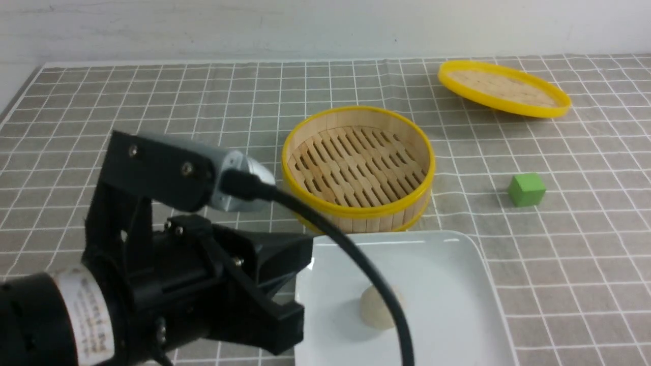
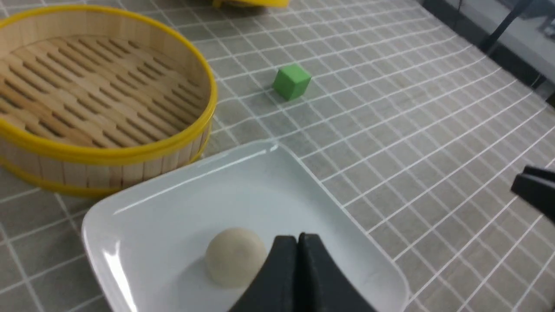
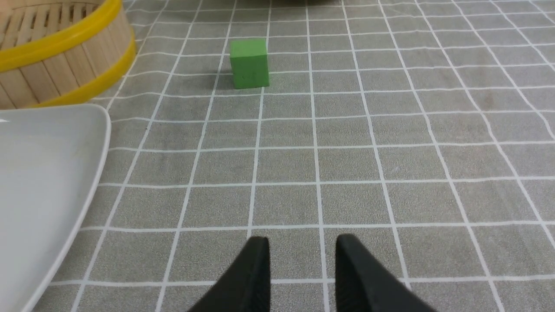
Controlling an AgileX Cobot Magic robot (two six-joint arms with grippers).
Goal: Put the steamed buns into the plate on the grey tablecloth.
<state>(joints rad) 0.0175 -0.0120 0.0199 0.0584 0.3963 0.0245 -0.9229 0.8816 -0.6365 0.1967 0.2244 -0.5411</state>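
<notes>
One bun [image 1: 370, 308] sits in the plate [image 1: 447, 284], dome up, on the side nearer the desk's left edge. The plate lies on the cloth [image 1: 559, 254] at the near edge of the desk. Left gripper [image 2: 298, 237] hovers high up by the plate's left edge, well away from the bun, fingers pressed together on nothing. Right gripper [image 3: 302, 242] hangs low above bare cloth off the plate's right rim, fingers a narrow gap apart, holding nothing. Behind the plate, mid-desk, stands the steamer [image 1: 356, 216], nearly touching the plate's far rim. Green cube [image 1: 526, 189] lies to its right. Lid [image 1: 503, 89] rests toward the far right corner, tilted.
</notes>
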